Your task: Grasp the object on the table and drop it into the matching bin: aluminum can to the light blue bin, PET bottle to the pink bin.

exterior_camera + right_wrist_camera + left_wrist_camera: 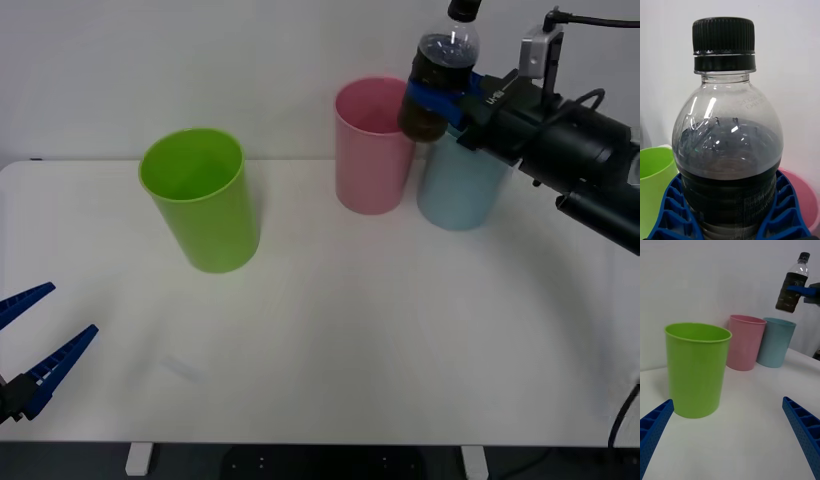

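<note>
My right gripper (437, 100) is shut on the PET bottle (440, 75), a clear bottle with dark liquid and a black cap, held high and slightly tilted. In the front view the bottle hangs over the gap between the pink bin (372, 145) and the light blue bin (460, 185). The right wrist view has the bottle (728, 150) between my blue fingers (672, 212), with the pink bin (805, 202) below. In the left wrist view the bottle (792, 285) hangs above the light blue bin (777, 341). My left gripper (35, 345) is held open above the near left of the table (350, 340).
A lime green bin (200, 200) stands left of centre on the table, well apart from the pink bin. The two task bins stand side by side at the back, close to the white wall.
</note>
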